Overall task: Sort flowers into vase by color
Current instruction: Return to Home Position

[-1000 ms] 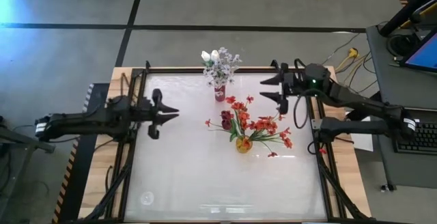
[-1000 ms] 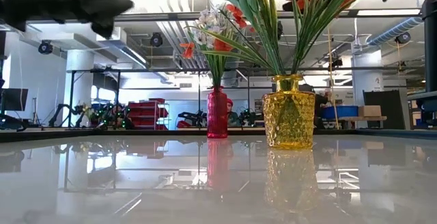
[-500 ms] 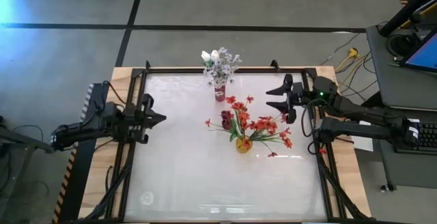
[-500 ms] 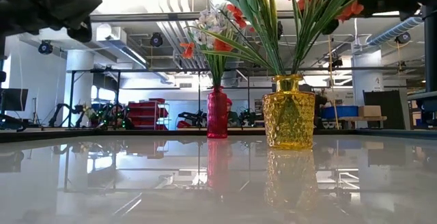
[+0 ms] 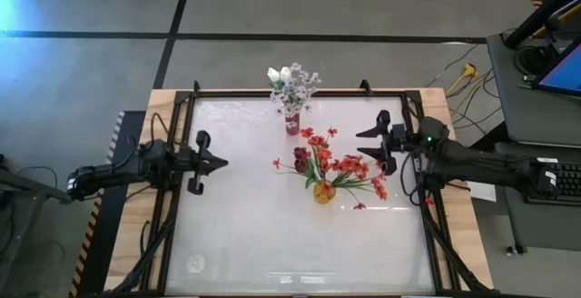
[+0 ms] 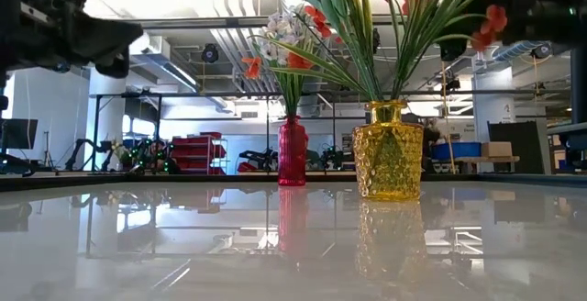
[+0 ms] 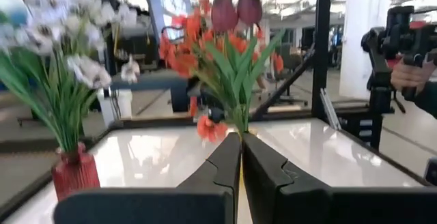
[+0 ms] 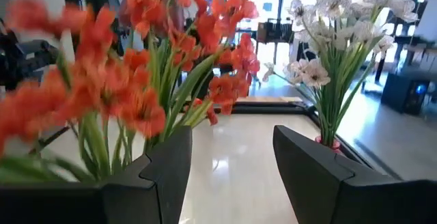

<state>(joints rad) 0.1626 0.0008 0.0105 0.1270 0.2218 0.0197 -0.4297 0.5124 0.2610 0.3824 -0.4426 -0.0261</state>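
A red vase [image 5: 291, 124] at the far middle of the table holds white flowers [image 5: 290, 84] by their stems. A yellow vase [image 5: 324, 192] nearer the centre holds red-orange blossoms [image 5: 349, 166] and dark red tulips [image 5: 300, 158]. My left gripper [image 5: 223, 162] hovers shut at the table's left side, pointing level toward the vases [image 7: 240, 157]. My right gripper [image 5: 365, 144] hovers open at the right side, just beside the red-orange blossoms [image 8: 136, 87], with nothing between its fingers [image 8: 232, 152].
Black frame rails [image 5: 177, 198] run along the table's edges. The white glossy tabletop [image 5: 272, 243] lies bare in front of the vases. In the left wrist view a person's hand [image 7: 410, 74] holds a dark device beyond the table's right side.
Both arms have sunk lower. My left gripper has shut and drawn back a little toward the table's left edge. My right gripper, still open, has drawn toward the near and right edges. The vases and flowers have kept still.
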